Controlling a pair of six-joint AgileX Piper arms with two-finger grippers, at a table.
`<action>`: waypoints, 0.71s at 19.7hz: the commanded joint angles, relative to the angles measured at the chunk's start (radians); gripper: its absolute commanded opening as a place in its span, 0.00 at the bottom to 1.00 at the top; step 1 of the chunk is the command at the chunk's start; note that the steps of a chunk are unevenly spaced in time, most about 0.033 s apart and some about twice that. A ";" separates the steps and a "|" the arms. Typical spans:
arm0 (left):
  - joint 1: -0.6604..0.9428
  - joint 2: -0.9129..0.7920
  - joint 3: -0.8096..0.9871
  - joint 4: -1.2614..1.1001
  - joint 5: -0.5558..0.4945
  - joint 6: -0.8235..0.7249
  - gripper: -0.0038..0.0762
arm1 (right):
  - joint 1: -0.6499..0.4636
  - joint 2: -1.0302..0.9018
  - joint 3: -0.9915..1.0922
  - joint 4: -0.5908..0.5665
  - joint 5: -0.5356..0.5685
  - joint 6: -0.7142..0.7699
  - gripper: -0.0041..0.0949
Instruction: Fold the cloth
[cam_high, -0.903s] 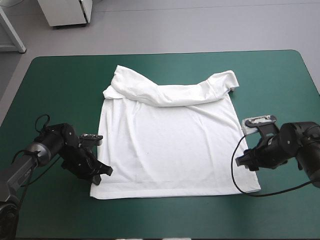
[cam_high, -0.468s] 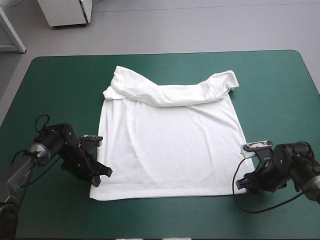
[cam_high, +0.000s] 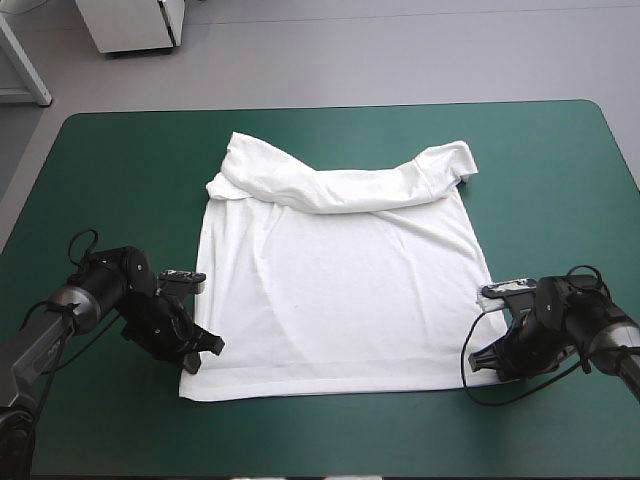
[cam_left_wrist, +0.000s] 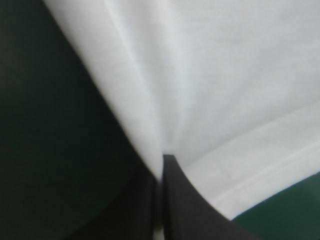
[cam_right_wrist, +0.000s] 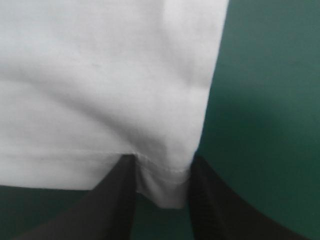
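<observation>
The white T-shirt (cam_high: 340, 290) lies spread flat at the middle of the table, its far part with the sleeves folded back toward me in a thick roll. My left gripper (cam_high: 203, 352) sits at the shirt's near-left corner. In the left wrist view its black fingers meet in one arch (cam_left_wrist: 162, 165), pinching the T-shirt (cam_left_wrist: 215, 75) just inside the hem. My right gripper (cam_high: 478, 362) is at the near-right corner. Its fingers stand apart (cam_right_wrist: 164, 162), and the hemmed corner of the T-shirt (cam_right_wrist: 100, 75) lies between them on the cover.
The teal-green cover (cam_high: 120, 160) shows in wide bands to the left, right and near side of the shirt. A narrower strip of it lies between the shirt and the table's far edge.
My right gripper has come toward the near edge along the shirt's right side, reaching the near-right corner. The left gripper has stayed at its corner.
</observation>
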 joint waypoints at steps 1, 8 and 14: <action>-0.002 -0.035 -0.019 -0.016 0.016 0.001 0.05 | 0.004 0.043 0.005 0.115 -0.025 -0.043 0.10; -0.002 -0.170 -0.192 -0.057 0.105 0.016 0.05 | 0.004 -0.029 -0.174 0.338 0.065 -0.161 0.03; -0.002 -0.369 -0.725 -0.093 0.152 0.009 0.05 | 0.004 -0.170 -0.778 0.270 0.167 -0.048 0.02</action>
